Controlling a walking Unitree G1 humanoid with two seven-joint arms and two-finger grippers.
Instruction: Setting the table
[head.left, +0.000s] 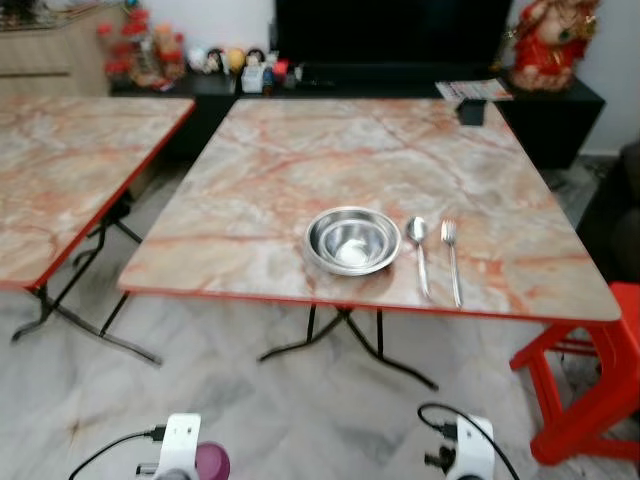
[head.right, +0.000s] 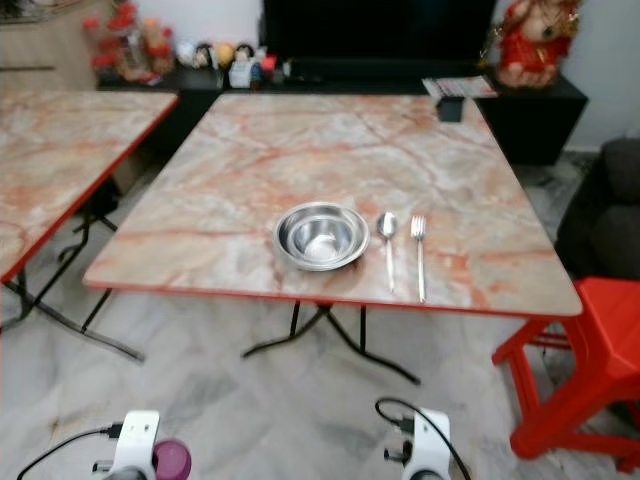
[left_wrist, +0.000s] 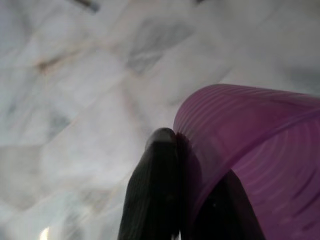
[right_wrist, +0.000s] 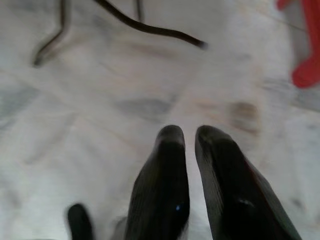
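Purple cup (left_wrist: 260, 150) sits clamped in the left gripper (left_wrist: 192, 200), held low above the pale marble floor (head.left: 250, 400); one black finger (left_wrist: 155, 190) presses its ribbed wall; on the marble-patterned table (head.left: 300, 180) a steel bowl (head.left: 352, 240), spoon (head.left: 419, 250) and fork (head.left: 452, 258) lie side by side near the front edge; the right gripper (right_wrist: 190, 137) hangs over the floor, fingers nearly together, holding nothing.

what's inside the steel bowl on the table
A smaller steel bowl, which looks empty: only its shiny bottom and reflections show. The near wall's inner side is hidden by the rim. Spoon and fork lie beside it.
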